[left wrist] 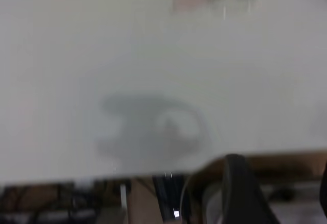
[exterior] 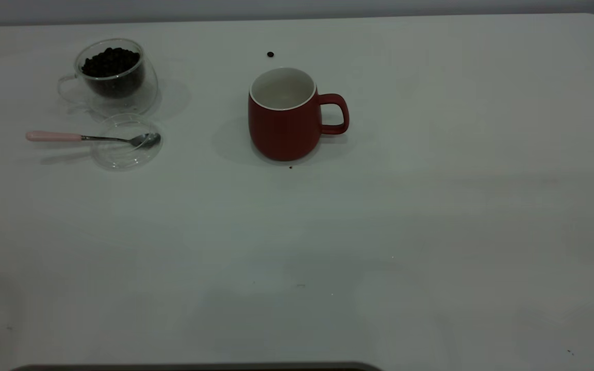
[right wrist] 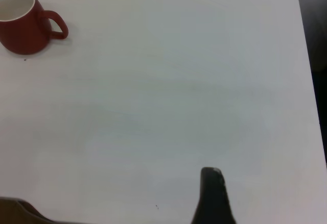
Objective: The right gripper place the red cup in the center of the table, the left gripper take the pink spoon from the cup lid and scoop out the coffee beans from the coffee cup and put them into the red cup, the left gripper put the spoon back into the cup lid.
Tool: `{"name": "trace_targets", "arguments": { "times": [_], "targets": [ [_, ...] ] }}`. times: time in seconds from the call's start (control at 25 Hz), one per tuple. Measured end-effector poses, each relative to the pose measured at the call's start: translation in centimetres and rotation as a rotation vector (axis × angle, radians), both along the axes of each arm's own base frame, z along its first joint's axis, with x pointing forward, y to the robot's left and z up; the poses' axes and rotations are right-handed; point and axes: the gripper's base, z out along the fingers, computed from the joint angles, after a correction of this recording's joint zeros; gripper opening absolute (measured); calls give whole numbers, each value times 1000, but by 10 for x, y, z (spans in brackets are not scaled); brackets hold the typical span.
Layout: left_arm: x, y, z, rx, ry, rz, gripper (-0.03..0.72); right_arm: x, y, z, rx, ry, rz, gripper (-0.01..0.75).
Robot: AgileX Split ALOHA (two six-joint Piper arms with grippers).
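While the red cup [exterior: 285, 114] stands upright near the table's [exterior: 431, 232] middle, handle toward three o'clock, a loose bean [exterior: 270, 54] lies at its twelve. At nine o'clock, well apart, the pink spoon [exterior: 91, 137] rests across the cup lid [exterior: 121, 157], just beside the coffee cup [exterior: 114, 77] of coffee beans [exterior: 110, 62]. The left gripper is partly closed, the right one open.

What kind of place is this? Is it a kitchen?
Probably not a kitchen; more likely a robot test bench. There is just a plain white table with a red cup, a glass coffee cup of coffee beans, and a pink spoon resting on a cup lid.
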Motion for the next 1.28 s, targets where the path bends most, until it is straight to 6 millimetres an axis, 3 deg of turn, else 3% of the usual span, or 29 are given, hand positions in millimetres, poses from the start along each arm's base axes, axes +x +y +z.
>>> {"name": "trace_targets", "arguments": {
  "times": [0.24,0.44,0.68,1.08,1.28],
  "targets": [
    [-72,-7,-63,-1,42,0,439,0,0,0,0,0,0,590],
    [-112,-10,-92,28,-45,-31,439,0,0,0,0,0,0,590],
    [-133,-11,-95,32,-180,-43,440,0,0,0,0,0,0,590],
    [-144,-13,-98,-39,-286,26,441,0,0,0,0,0,0,590],
    [-165,-13,-98,-35,-436,55,441,0,0,0,0,0,0,590]
  ]
}}
